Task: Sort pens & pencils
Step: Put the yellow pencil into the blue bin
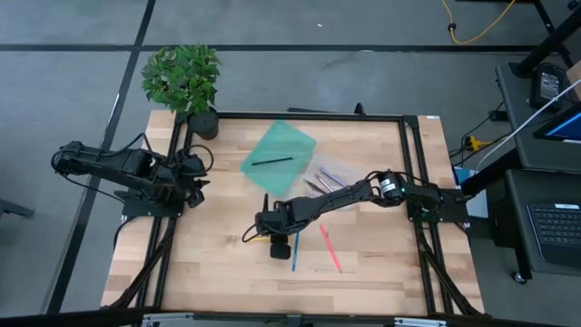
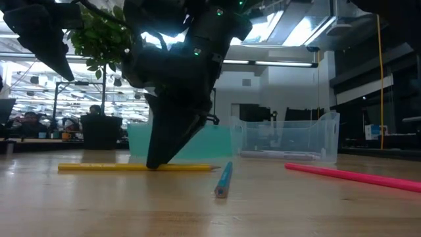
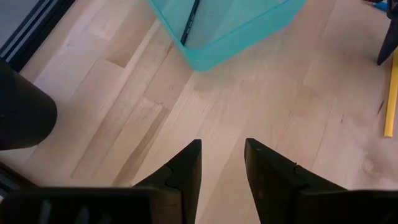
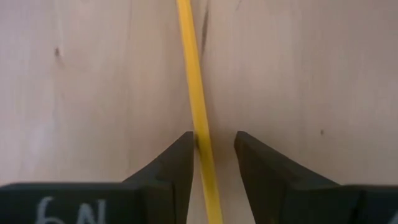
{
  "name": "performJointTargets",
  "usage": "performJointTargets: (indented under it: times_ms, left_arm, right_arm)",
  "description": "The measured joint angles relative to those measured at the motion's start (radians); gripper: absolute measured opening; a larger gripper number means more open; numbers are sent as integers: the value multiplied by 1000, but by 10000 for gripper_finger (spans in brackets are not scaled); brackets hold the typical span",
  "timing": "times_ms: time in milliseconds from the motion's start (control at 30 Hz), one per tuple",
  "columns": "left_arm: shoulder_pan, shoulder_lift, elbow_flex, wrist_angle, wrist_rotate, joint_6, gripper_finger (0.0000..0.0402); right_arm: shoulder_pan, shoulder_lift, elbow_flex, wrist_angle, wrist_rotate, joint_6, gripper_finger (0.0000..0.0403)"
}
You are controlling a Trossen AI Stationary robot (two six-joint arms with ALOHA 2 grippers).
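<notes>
A yellow pencil lies flat on the table left of centre. My right gripper stands open over it, pointing steeply down, one finger on each side of the shaft. A blue pencil and a pink one lie just right of it. The teal tray holds one black pen. The clear tray holds several sticks. My left gripper hangs open over bare wood at the table's left side. My right gripper straddles the yellow pencil from above, its fingers on either side of the shaft. The pencil runs right along the inner edge of one finger; I cannot tell whether that finger touches it. The other finger stands clear. The pencil lies flat on the table.
A potted plant stands at the table's far left corner. The two trays sit side by side at the far middle. Bare wood stretches along the near edge and around the left arm.
</notes>
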State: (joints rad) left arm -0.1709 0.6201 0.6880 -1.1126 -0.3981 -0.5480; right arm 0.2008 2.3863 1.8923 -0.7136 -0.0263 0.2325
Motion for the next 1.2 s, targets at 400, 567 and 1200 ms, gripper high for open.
performJointTargets:
  times_ms: [400,567,1200]
  left_arm:
    - [0,0,0,0,0,0,115]
    - [0,0,0,0,0,0,115]
    - [0,0,0,0,0,1,115]
  right_arm:
    - [1,0,-1,-47,52,16,120]
    - [0,0,-2,-51,56,23,85]
    - [0,-1,-3,-56,55,26,17]
